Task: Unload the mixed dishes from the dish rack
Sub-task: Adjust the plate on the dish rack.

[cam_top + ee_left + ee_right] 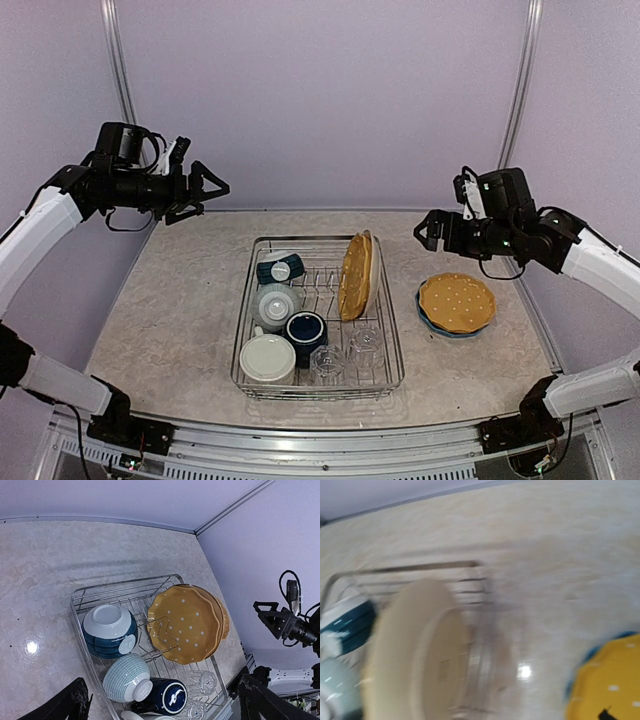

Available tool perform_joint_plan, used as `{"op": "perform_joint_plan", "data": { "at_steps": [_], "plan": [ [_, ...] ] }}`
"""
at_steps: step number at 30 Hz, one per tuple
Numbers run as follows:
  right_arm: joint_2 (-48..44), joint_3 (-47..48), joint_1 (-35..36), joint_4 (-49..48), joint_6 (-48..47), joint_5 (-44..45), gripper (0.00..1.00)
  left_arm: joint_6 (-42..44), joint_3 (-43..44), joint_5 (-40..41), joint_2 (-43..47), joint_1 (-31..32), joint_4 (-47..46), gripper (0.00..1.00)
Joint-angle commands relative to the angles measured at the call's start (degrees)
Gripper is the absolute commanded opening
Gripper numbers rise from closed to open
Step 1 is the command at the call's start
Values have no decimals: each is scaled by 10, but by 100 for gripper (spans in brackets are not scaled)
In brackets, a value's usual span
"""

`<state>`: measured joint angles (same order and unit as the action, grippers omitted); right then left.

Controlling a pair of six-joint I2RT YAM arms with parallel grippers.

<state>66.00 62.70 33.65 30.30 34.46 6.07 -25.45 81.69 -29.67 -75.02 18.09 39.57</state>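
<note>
The dish rack [252,330] holds two upright yellow dotted plates [354,276], a dark blue bowl [281,268], a teal bowl [276,302], a navy mug [305,333], a cream mug [267,359] and two clear tumblers [328,362]. A yellow dotted plate [456,301] lies on a blue plate [426,319] on the table to the right. My left gripper [208,189] hangs open high over the far left, its fingers [76,700] framing the rack [80,596] below. My right gripper [431,231] is open and empty, between rack and plate stack. Its wrist view is blurred, showing an upright plate's pale back [420,650].
The rack sits mid-table on a marbled top [180,310]. Purple walls close the back and sides. Both arm bases stand at the near edge. Bare tabletop lies left of the rack and in front of the plate stack [607,680].
</note>
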Motion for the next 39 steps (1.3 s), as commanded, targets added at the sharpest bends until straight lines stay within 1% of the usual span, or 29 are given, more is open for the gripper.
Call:
{"op": "perform_joint_plan", "data": {
  "at_steps": [1,6,9,12,15,17,19,24,28,30,31,34,35,36,37,39],
  "plan": [
    [32,34,66,5,22,33,100,4,3,-6,7,4,8,99],
    [90,62,136,-57,46,8,99,2,2,-8,12,4,6,99],
    [140,99,165,-58,49,16,98,4,2,-8,16,7,7,99],
    [190,147,184,-43,38,32,94,5,3,-4,21,8,8,99],
    [232,197,192,4,19,67,93,6,2,-3,22,9,8,99],
    [247,213,193,31,17,98,93,5,1,-5,22,10,5,99],
    [248,215,193,47,27,138,93,4,-2,-8,20,10,2,99],
    [244,211,183,63,47,196,92,-2,-7,-15,9,10,-4,99],
    [263,209,171,68,44,210,89,-13,-7,-33,-12,6,-8,99],
    [263,200,166,55,42,210,84,-18,-7,-51,-29,7,-13,99],
    [259,189,163,38,38,202,79,-20,-9,-61,-37,9,-16,98],
    [242,153,147,-20,25,164,63,-29,-8,-71,-66,32,-27,97],
    [240,146,140,-32,23,152,54,-35,-5,-73,-77,45,-31,97],
    [240,140,136,-41,23,143,48,-43,2,-77,-87,54,-32,96],
    [241,136,134,-47,21,137,43,-51,11,-82,-106,65,-31,95],
    [239,128,132,-61,14,132,38,-64,31,-91,-131,89,-28,93]
  ]
}}
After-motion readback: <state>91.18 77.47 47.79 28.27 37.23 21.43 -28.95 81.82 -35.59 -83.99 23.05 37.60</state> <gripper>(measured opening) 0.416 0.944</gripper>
